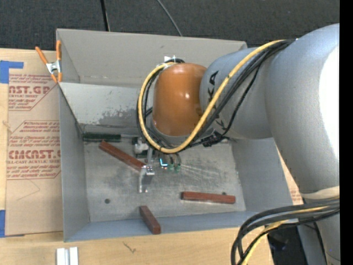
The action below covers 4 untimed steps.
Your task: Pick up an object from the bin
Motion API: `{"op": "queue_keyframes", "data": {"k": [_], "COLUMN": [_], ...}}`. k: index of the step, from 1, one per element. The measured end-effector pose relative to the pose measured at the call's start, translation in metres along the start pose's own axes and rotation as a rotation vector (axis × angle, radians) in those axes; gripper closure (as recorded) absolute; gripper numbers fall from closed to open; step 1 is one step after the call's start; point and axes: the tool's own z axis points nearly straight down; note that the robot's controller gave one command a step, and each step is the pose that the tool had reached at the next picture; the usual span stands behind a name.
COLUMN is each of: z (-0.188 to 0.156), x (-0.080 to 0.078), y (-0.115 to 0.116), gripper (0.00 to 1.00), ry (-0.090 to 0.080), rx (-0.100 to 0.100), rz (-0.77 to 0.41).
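Just left of the end effector, whose grip cannot be told, lies a reddish-brown stick.

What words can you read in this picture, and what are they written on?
"CAST.GP": big red print, cut off at the edge, on the cardboard sheet left of the bin.
"CAST.G": again, lower on the same sheet.
"LL-CAST ACRYLIC SHE": small, just under that; it seems to read so.
Other small red lines there: too blurred to read.
On the arm, black letters: half hidden by cables, unreadable.
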Motion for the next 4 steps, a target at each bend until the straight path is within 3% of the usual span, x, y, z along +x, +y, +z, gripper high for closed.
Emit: {"op": "queue_keyframes", "data": {"k": [1,2,3,4], "z": [-0.005,0.053,0.053,-0.129], "x": [-0.002,-0.03,-0.03,-0.021], "y": [-0.001,-0.003,-0.003,-0.011], "gripper": [0.0,1.0,1.0,1.0], "ry": [-0.007,-0.026,-0.026,-0.018], "rx": [-0.001,-0.007,-0.007,-0.002], "rz": [0.001,-0.002,-0.001,-0.011]}}
